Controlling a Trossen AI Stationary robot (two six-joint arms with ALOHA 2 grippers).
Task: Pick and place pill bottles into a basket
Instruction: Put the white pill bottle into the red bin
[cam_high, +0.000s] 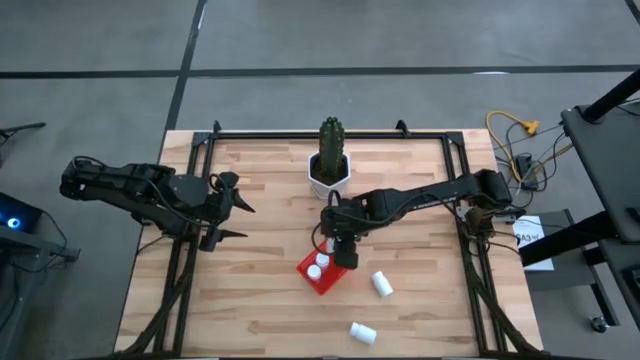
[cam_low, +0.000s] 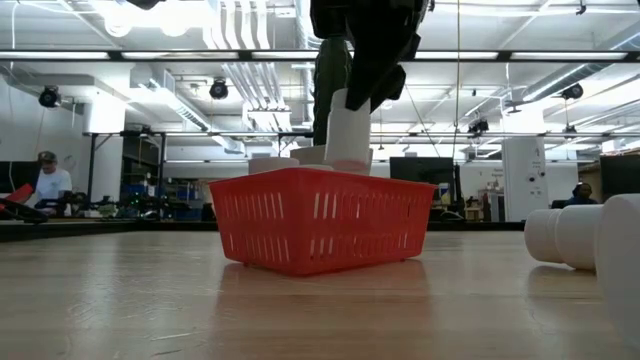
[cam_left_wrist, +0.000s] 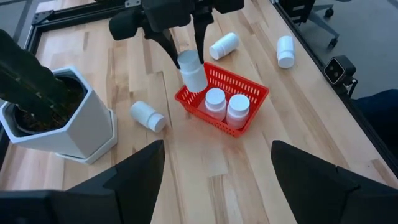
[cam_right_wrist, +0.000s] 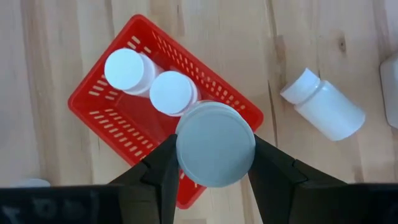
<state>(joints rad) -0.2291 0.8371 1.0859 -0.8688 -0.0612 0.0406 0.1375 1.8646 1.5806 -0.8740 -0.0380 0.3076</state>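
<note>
The right gripper (cam_left_wrist: 186, 46) clamps a bottle (cam_left_wrist: 192, 70) upright above the basket (cam_left_wrist: 250, 93) – poised to join two bottles (cam_left_wrist: 226, 106) inside; the left gripper (cam_high: 236, 220) waits open – well apart.

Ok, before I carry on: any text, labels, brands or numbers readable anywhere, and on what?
None can be read.
Pill bottles: plain white, no label showing, including the one in the right gripper.
Basket: plain red, no marking.
Cactus pot: plain white.
White tag by the right arm's base: dark print, too small to read.
</note>
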